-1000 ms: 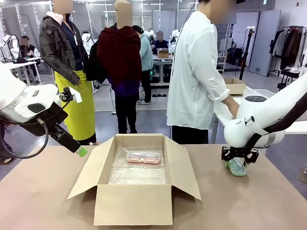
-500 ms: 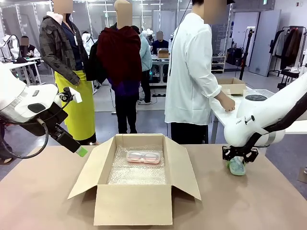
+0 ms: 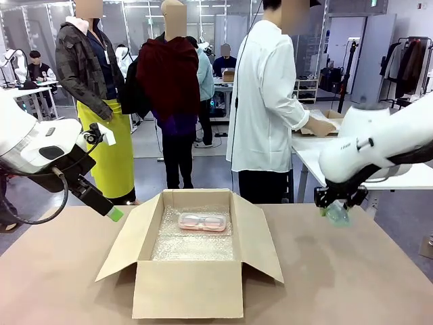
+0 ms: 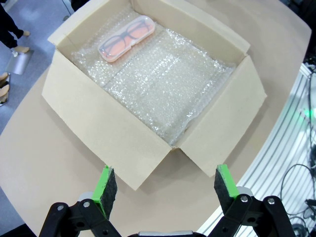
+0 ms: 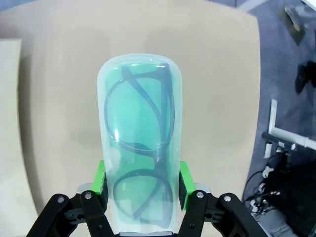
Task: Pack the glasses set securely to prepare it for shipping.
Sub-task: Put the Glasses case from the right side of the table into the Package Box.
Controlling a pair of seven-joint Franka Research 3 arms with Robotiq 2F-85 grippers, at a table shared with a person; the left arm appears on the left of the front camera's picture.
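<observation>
A pale pink glasses case [image 3: 201, 221] lies on bubble wrap at the far end of the open cardboard box [image 3: 188, 288], also seen from the left wrist as the pink case [image 4: 126, 38] in the box [image 4: 106, 121]. My right gripper [image 3: 336, 206] is shut on the mint green glasses case [image 3: 337, 214], holding it in the air above the table's right side. In the right wrist view the green case [image 5: 139, 148] with dark frames inside stands between the green pads [image 5: 100, 178]. My left gripper [image 4: 163, 190] hangs open above the box's near left corner, at the left [image 3: 111, 211] in the front view.
The box flaps [image 3: 122, 247] spread outward on both sides. A person in a white coat [image 3: 267, 101] stands beyond the table's far edge, turned to another table. Bare tan table [image 3: 352, 284] lies to the right of the box.
My right gripper has lifted the green case off the table, up and slightly away. The person has shifted left. The left arm has not moved.
</observation>
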